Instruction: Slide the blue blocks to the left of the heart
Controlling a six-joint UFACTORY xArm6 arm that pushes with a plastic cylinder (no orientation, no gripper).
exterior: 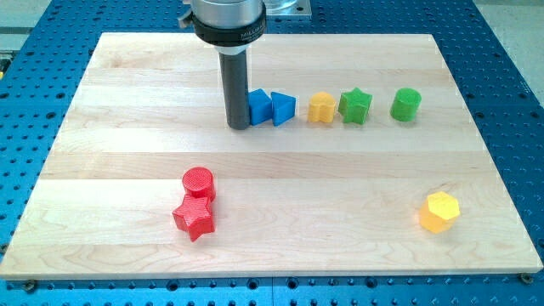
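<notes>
My tip (238,127) rests on the board at the view's upper middle, touching the left side of a blue block (258,107). A blue triangle (283,108) sits right against that block on its right. A yellow heart (321,108) lies just to the right of the triangle, with a small gap. The rod hides the left edge of the first blue block, so I cannot make out its full shape.
A green star (355,105) and a green cylinder (406,104) continue the row to the right. A red cylinder (199,182) and a red star (195,218) sit together at the lower left. A yellow hexagon (439,211) lies at the lower right.
</notes>
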